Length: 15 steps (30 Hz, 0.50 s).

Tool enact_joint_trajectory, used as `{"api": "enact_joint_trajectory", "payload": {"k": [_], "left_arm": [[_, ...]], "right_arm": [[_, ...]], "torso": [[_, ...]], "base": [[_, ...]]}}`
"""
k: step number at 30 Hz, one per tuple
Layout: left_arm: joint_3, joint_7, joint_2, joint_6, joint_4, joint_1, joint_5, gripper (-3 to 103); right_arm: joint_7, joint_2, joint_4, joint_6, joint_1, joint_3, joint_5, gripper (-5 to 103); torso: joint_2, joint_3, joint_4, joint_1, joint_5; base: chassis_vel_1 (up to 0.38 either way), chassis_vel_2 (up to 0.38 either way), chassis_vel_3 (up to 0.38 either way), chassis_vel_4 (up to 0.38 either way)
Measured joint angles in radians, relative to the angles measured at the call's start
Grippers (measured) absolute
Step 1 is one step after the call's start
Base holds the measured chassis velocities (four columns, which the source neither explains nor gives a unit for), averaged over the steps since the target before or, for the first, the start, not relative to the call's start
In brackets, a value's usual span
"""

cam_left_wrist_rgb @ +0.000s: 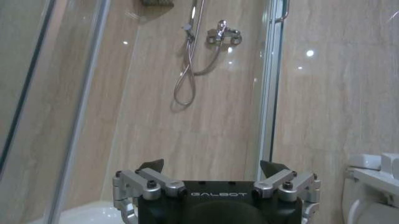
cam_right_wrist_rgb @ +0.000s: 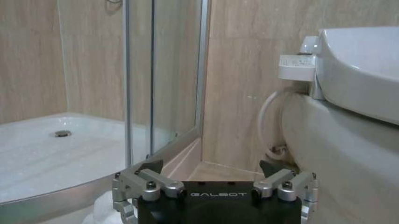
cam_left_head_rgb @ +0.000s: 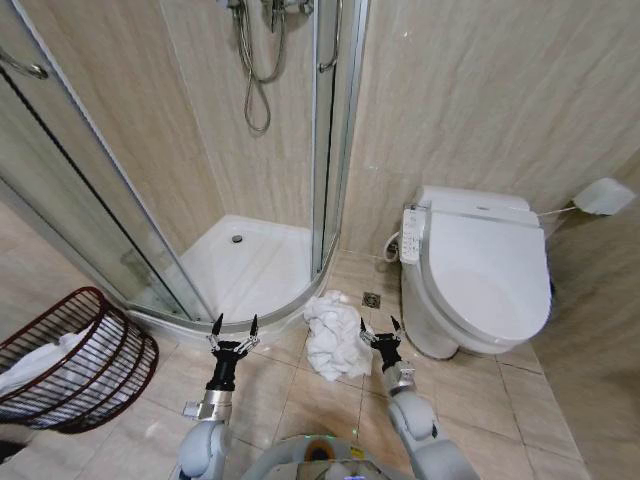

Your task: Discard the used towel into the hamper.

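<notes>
We see the towel point(cam_left_head_rgb: 334, 335) crumpled on the floor between shower and toilet; left gripper point(cam_left_head_rgb: 234, 327) and right gripper point(cam_left_head_rgb: 378, 329) both spread apart, empty; hamper point(cam_left_head_rgb: 75, 362) far left.

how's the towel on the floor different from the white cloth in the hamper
The towel lies crumpled in a heap on the tiled floor between the shower tray and the toilet, with the open right hand beside it. The white cloth already sits inside the hamper, far to the robot's left, partly hidden by the wires. Both look white and crumpled.
</notes>
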Motion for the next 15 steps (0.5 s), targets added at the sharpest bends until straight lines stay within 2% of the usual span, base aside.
{"api": "enact_joint_trajectory", "payload": {"k": [15], "left_arm": [[0.000, 0.000, 0.000, 0.000, 0.000, 0.000, 0.000, 100]], "right_arm": [[0.000, 0.000, 0.000, 0.000, 0.000, 0.000, 0.000, 100]], "torso": [[0.000, 0.000, 0.0000, 0.000, 0.0000]], "base": [[0.000, 0.000, 0.000, 0.000]]}}
